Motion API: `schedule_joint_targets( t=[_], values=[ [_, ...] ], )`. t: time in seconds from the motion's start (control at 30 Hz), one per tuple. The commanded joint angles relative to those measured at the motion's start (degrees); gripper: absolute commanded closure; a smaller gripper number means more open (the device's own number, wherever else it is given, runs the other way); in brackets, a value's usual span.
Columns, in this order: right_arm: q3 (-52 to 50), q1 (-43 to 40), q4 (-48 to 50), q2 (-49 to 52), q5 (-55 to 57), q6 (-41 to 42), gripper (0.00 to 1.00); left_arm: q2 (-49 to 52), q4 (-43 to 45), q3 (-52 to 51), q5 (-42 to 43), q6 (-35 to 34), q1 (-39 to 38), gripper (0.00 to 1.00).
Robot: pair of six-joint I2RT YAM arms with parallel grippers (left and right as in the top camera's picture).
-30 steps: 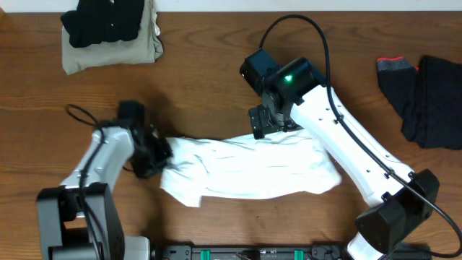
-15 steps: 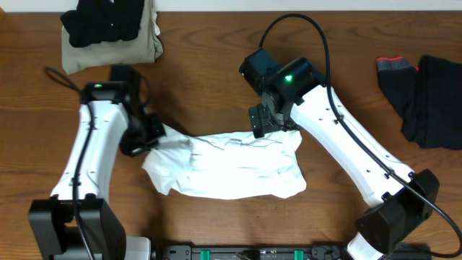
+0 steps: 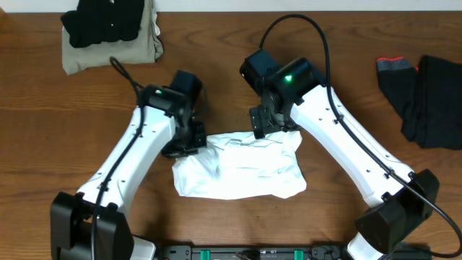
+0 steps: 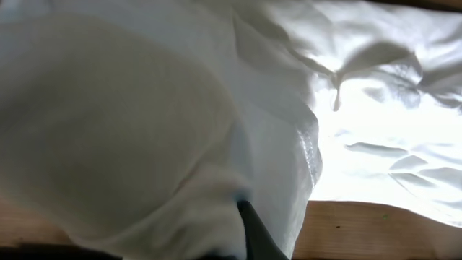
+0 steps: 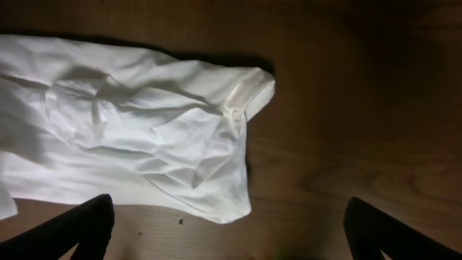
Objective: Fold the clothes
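There are no words, numbers or signs to read here. The white shirt [image 3: 245, 170] is plain, and the black clothes [image 3: 108, 22] show no letters either.

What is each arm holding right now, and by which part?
The left gripper is shut on the white shirt at its left edge. The right gripper holds nothing; its fingers stand open above the shirt's far edge.
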Motion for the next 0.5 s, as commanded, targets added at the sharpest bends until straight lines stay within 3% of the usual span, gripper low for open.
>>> schedule_joint_targets(
  t=[0.0, 0.13, 0.47],
  values=[
    [0.0, -0.28, -0.48, 0.28, 0.98, 0.7, 0.01, 2.14, -1.36, 0.11, -6.01, -1.22, -0.66, 0.94],
    [0.0, -0.28, -1.09, 0.28, 1.01, 1.07, 0.01, 5.16, -5.31, 0.11, -12.83, -1.46, -0.42, 0.94],
    [0.0, -0.28, -0.83, 0.28, 1.01, 1.09, 0.01, 13.88, -7.61, 0.11, -14.78, -4.04, -0.33, 0.94]
  ],
)
